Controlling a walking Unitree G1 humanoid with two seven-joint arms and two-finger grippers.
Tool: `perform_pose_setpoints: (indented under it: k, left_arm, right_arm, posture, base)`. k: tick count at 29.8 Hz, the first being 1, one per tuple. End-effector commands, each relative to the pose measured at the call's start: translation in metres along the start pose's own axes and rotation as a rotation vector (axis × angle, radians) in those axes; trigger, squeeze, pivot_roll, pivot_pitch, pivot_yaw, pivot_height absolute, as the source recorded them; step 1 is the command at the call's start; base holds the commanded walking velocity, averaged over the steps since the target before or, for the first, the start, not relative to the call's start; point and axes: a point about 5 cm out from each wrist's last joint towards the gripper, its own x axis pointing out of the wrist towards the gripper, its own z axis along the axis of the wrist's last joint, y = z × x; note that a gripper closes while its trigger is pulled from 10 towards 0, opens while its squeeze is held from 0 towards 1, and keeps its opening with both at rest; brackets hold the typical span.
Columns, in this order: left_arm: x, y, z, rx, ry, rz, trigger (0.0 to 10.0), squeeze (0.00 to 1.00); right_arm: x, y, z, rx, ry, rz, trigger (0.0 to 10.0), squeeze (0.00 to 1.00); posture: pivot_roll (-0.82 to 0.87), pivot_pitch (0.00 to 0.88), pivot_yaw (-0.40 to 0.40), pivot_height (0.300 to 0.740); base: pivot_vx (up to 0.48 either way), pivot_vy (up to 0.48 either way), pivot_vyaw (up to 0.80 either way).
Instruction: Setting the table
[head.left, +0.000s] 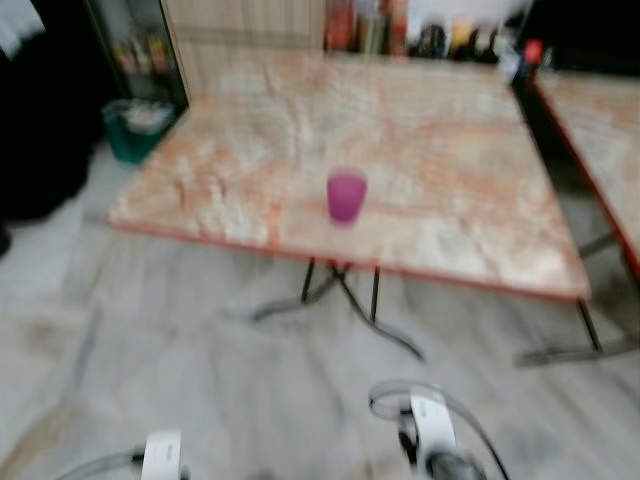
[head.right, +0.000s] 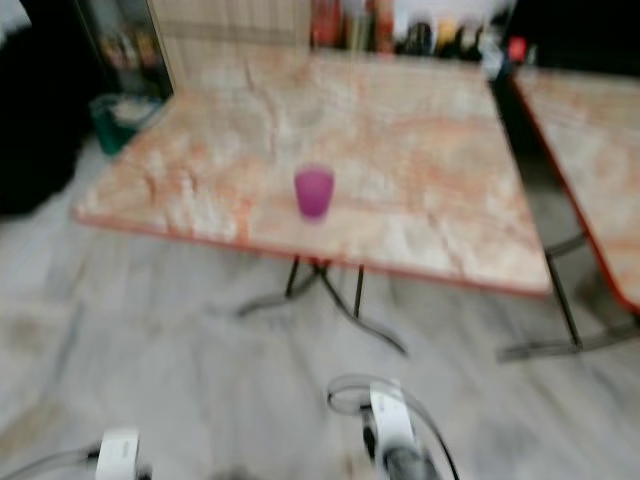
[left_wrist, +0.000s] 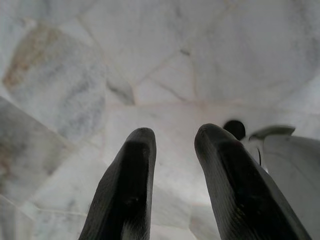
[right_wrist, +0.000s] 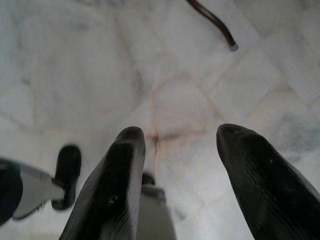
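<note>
Ahead of the robot stands the marble-patterned table, its near edge turned toward the camera, probably because the robot is walking up to it; a second table sits to the right. Near the front edge stands a purple cup, upright and alone, seemingly one setting already laid. Jars and other small things stand beyond the far edge, their labels too blurred to read. A green bin stands far left. Both arms hang idle over the floor: left gripper narrowly parted and empty, right gripper wider, also empty.
</note>
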Motion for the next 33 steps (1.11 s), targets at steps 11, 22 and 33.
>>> perform_pose_setpoints:
  k: [11, 22, 33]
  left_arm:
    - [0.0, -0.006, -0.001, 0.005, 0.011, -0.017, 10.0, 0.0]
    - [-0.002, 0.001, -0.007, -0.032, 0.021, 0.044, 10.0, 0.85]
    - [-0.003, 0.025, -0.01, -0.074, 0.046, 0.212, 10.0, 1.0]
  right_arm:
    - [-0.002, -0.007, -0.013, -0.004, 0.048, -0.025, 10.0, 0.0]
    - [-0.003, -0.009, -0.016, -0.011, 0.059, -0.034, 10.0, 0.0]
    - [-0.003, -0.013, -0.017, 0.006, 0.057, -0.05, 10.0, 0.0]
  posture:
    - [0.13, 0.086, -0.01, 0.715]
    - [0.13, 0.096, -0.016, 0.715]
    - [0.14, 0.081, -0.009, 0.715]
  base:
    - [0.254, 0.0, -0.42]
    - [0.0, 0.0, 0.0]
    - [0.0, 0.0, 0.0]
